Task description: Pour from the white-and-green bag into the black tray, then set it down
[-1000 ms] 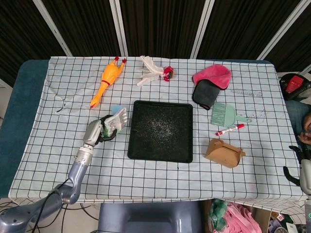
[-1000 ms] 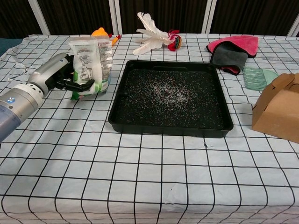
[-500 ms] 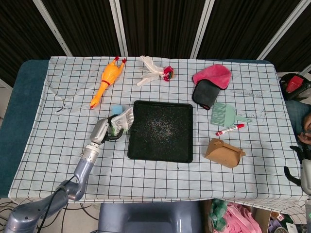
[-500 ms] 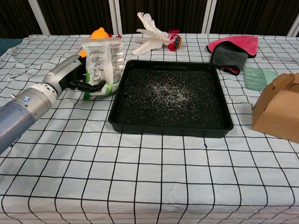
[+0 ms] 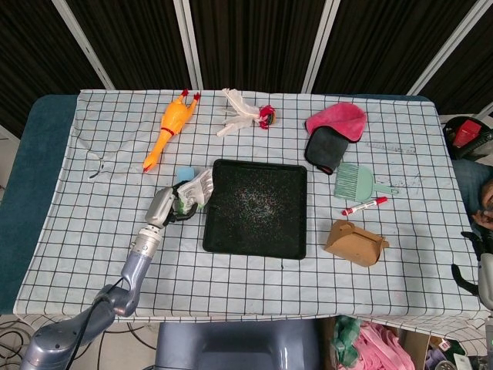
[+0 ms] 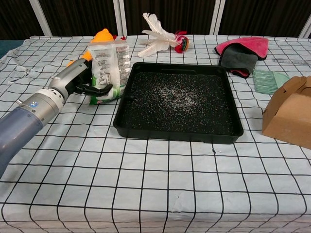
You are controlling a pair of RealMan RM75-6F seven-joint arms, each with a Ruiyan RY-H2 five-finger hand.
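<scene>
The white-and-green bag [image 6: 110, 69] [image 5: 196, 193] stands upright on the checked cloth, right against the left wall of the black tray [image 6: 141, 124] [image 5: 222, 243]. My left hand [image 6: 83, 83] [image 5: 168, 205] grips the bag from its left side, fingers wrapped around its lower part. The tray floor is speckled with fine white grains. My right hand [image 5: 471, 266] shows only as dark fingers at the far right edge of the head view; its state is unclear.
A rubber chicken [image 5: 170, 126] and a blue object [image 5: 183, 173] lie behind the bag. Feather toy [image 5: 245, 113], pink and dark cloths [image 5: 333, 132], green brush [image 5: 359, 183], red marker [image 5: 365, 206] and cardboard box [image 5: 354, 242] surround the tray's far and right sides.
My left hand has carried the bag rightward across the cloth until it stands against the tray's left wall; over the last half second it barely shifted.
</scene>
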